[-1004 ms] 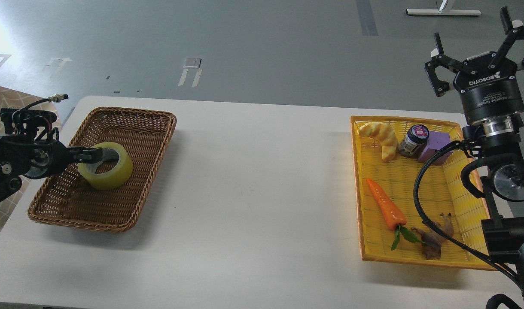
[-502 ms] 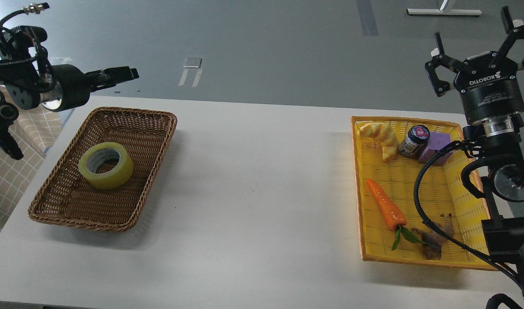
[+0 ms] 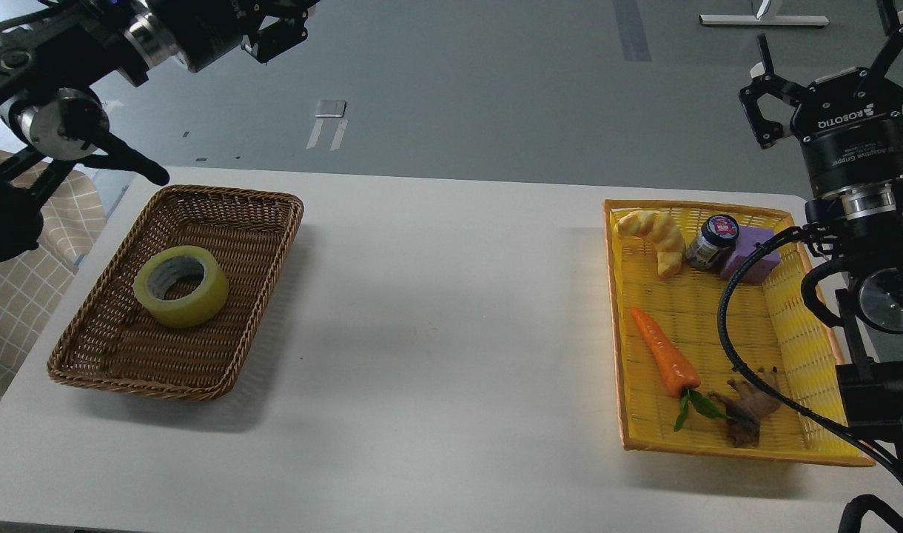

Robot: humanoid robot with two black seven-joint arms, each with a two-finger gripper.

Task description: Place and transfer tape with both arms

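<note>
While yellow translucent tape roll (image 3: 181,286) is lying flat in brown wicker basket (image 3: 255,215), left on white tabletop (image 3: 437,311), left gripper (image 3: 277,29) is hanging high above, jaws unclear; right gripper (image 3: 829,66) is holding jaws wide, empty.

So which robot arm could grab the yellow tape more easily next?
Probably the left. The tape lies flat in the brown wicker basket on the left side of the table, and the left gripper is raised above that side. The right gripper, open, is far across, by the yellow basket.
</note>
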